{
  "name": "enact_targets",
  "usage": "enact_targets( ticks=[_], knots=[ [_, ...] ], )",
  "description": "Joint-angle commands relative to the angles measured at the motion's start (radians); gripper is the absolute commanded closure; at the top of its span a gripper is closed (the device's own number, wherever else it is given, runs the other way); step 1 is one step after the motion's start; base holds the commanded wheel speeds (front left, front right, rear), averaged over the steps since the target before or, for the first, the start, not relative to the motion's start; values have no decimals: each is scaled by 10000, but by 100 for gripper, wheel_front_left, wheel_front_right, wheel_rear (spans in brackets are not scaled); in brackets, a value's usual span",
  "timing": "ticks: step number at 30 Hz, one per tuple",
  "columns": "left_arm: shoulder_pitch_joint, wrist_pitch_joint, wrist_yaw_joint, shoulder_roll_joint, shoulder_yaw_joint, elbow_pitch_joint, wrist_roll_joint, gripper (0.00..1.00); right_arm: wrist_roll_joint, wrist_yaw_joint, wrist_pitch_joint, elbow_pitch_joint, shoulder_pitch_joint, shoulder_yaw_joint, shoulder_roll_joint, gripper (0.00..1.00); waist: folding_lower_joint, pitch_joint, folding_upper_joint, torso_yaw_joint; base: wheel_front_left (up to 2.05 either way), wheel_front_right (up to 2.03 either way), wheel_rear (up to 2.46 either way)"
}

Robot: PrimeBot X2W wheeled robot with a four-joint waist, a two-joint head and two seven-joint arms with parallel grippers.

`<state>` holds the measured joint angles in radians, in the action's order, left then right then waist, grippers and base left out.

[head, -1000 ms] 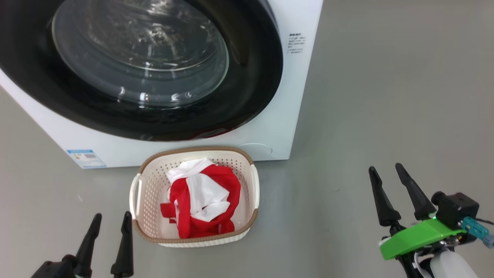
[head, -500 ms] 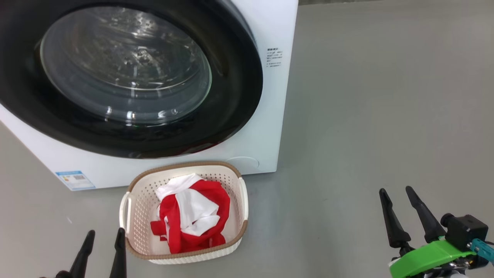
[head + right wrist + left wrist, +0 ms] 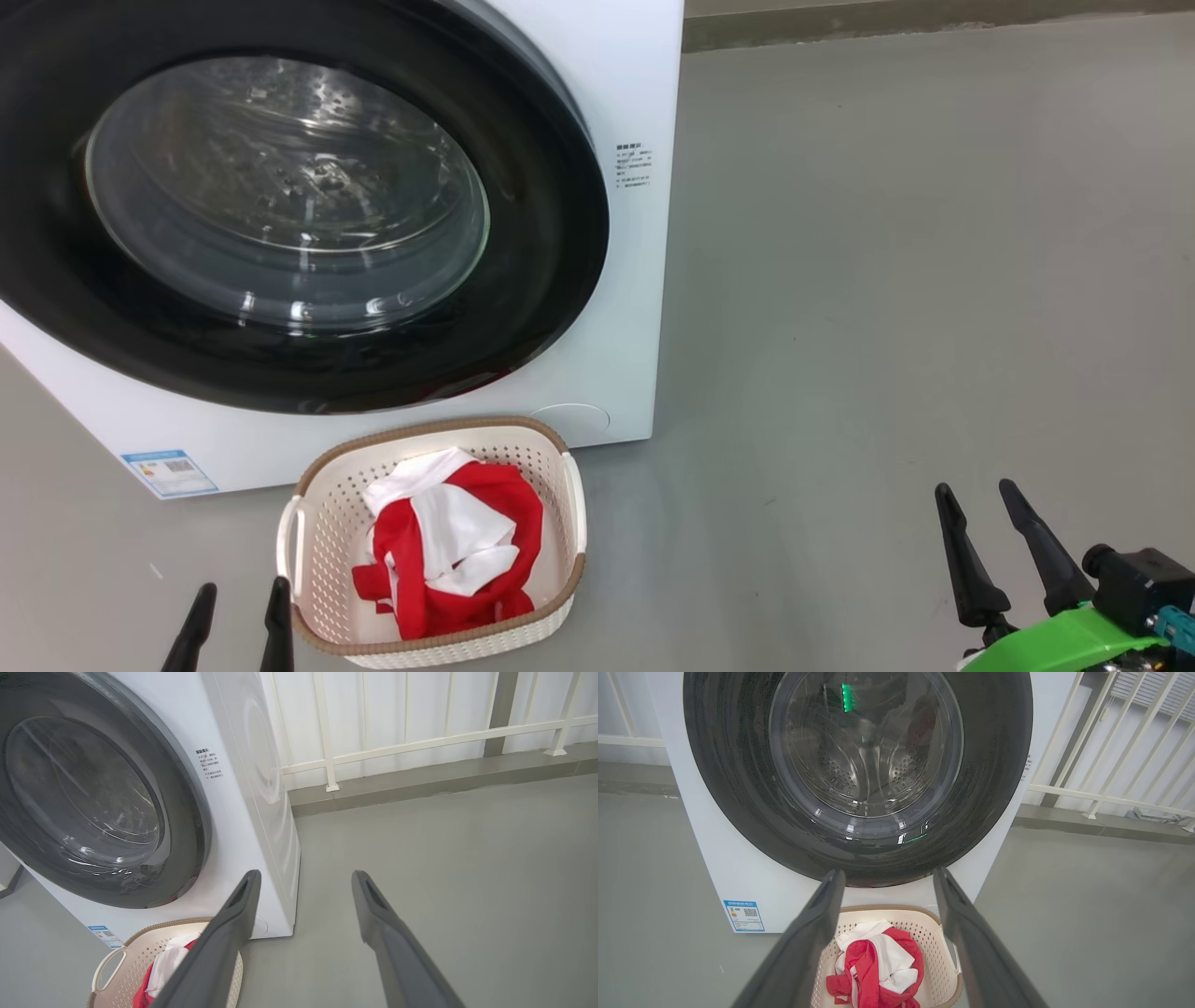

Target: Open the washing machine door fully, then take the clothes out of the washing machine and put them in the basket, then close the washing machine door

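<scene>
View's just shifting, stuff isn't moving: washing machine door [image 3: 280, 233] sitting shut, clothes [image 3: 448, 551] lying in the basket [image 3: 571, 504], left claw [image 3: 242, 593] and right claw [image 3: 974, 490] hanging open, empty. Looking done.

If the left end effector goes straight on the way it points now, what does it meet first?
Most likely the lower black rim of the washing machine door, passing above the basket; depth is hard to judge.

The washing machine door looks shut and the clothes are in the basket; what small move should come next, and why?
Probably just a retreat to rest: the washing machine door seems flush, the clothes lie in the basket, and the left gripper and right gripper hang open, holding nothing.
</scene>
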<state>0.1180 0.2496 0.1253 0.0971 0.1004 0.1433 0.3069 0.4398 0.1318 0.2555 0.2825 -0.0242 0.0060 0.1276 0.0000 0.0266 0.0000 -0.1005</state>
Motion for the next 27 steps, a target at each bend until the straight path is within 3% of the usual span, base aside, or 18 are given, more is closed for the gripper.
enact_targets(
  ticks=[1,27],
  knots=[
    [-102,122,54,106,382,-284,-123,0,27,-11,63,-278,2,108,220,0,0,-12,0,-22,0,0,0],
    [-82,122,54,94,441,-353,-41,0,-19,-11,63,-347,-43,30,151,0,0,30,0,-39,0,0,0]
  ],
)
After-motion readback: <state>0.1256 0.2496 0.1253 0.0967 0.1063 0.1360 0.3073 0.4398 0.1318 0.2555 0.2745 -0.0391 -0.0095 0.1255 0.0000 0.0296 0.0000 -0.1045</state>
